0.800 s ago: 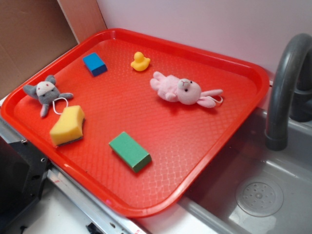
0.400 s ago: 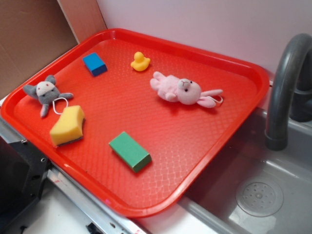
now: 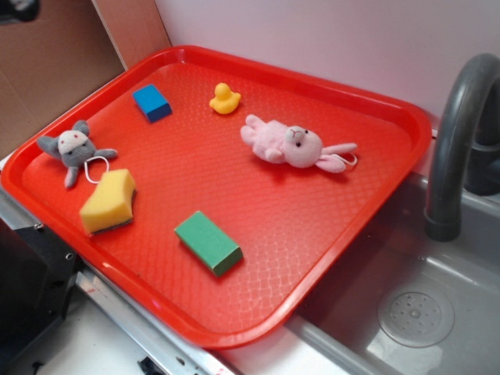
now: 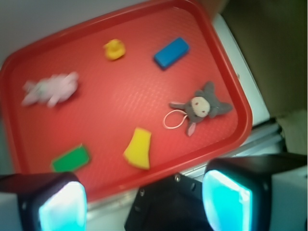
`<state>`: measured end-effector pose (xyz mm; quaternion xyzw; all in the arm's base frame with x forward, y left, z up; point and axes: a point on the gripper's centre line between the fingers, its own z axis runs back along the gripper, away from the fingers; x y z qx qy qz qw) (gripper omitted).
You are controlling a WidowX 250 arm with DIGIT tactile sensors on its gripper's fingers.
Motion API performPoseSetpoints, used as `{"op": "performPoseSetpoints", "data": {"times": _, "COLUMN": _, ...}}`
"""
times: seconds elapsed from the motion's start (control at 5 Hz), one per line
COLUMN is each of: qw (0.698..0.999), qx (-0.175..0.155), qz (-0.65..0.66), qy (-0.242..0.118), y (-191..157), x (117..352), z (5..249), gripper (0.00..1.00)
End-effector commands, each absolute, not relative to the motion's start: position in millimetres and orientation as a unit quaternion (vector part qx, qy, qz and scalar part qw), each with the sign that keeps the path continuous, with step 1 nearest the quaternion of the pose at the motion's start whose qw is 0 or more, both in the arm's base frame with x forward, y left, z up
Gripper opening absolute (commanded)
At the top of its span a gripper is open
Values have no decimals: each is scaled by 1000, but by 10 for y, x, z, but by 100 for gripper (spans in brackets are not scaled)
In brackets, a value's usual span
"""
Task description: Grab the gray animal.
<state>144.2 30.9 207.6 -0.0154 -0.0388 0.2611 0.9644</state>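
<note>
A wide red plastic tray [image 3: 328, 258] with a raised rim and a fine waffle texture carries everything; it rests against a pale wall, partly over a gray sink basin [image 3: 437, 312] with a curved dark gray faucet [image 3: 457, 133] at its right edge, and brown cardboard stands beyond its left edge.

The small gray plush animal [image 3: 73, 148] with its whitish face lies near the tray's left edge, its white string loop [image 3: 95, 168] trailing toward the yellow sponge [image 3: 108, 201] just beside it. A blue rectangular block [image 3: 151, 102] and a small yellow rubber duck [image 3: 224, 99] sit toward the far edge, well apart. A pink plush bunny [image 3: 293, 145] lies right of the duck, and a green rectangular block [image 3: 207, 242] sits near the front edge. The tray's middle is open red surface.

In the wrist view the gripper [image 4: 144, 199] hangs high above the front rim, jaws spread wide, holding nothing, with the gray animal [image 4: 202, 107] ahead near the right rim.
</note>
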Motion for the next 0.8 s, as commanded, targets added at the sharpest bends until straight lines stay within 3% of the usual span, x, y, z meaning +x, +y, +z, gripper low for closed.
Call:
{"op": "performPoseSetpoints", "data": {"times": 0.0, "qw": 870, "qx": 23, "qz": 491, "qy": -32, "y": 918, "x": 1435, "z": 1539, "gripper": 100}}
{"op": "performPoseSetpoints", "data": {"times": 0.2, "qw": 816, "qx": 27, "qz": 578, "qy": -12, "y": 1103, "x": 1374, "z": 1182, "gripper": 100}}
{"op": "performPoseSetpoints", "data": {"times": 0.6, "qw": 801, "qx": 20, "qz": 598, "qy": -18, "y": 1277, "x": 1428, "z": 618, "gripper": 100}}
